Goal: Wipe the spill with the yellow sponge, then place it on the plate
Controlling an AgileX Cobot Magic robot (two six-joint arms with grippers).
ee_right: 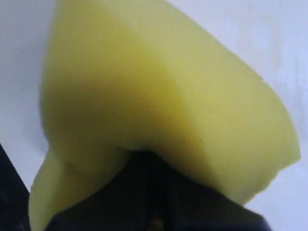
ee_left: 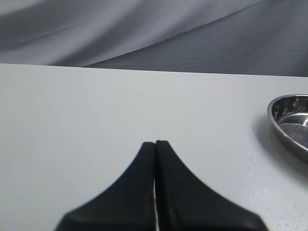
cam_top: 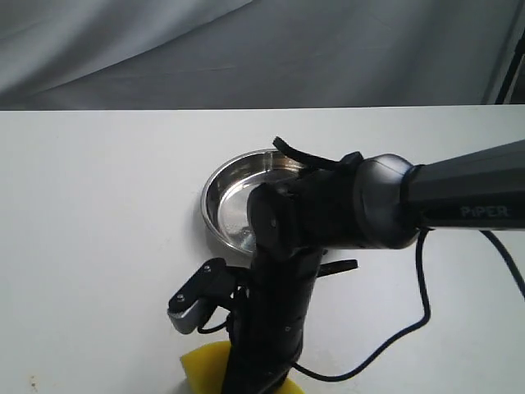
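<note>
The yellow sponge [ee_right: 159,91] fills the right wrist view, squeezed and folded around my right gripper [ee_right: 149,156], which is shut on it. In the exterior view only a corner of the sponge [cam_top: 205,368] shows at the bottom edge, on or just above the white table, under the right arm [cam_top: 279,312]. The steel plate [cam_top: 210,195] sits mid-table behind that arm, holding nothing that I can see. My left gripper [ee_left: 155,143] is shut on nothing above bare table, with the plate's rim [ee_left: 284,103] off to one side. A faint brownish stain shows on the table beside the sponge.
The right arm's black body and cable [cam_top: 410,316] reach in from the right and cross the table's middle. A grey cloth backdrop [cam_top: 246,49] hangs behind the table's far edge. A tiny dark speck [cam_top: 33,382] lies near the front left.
</note>
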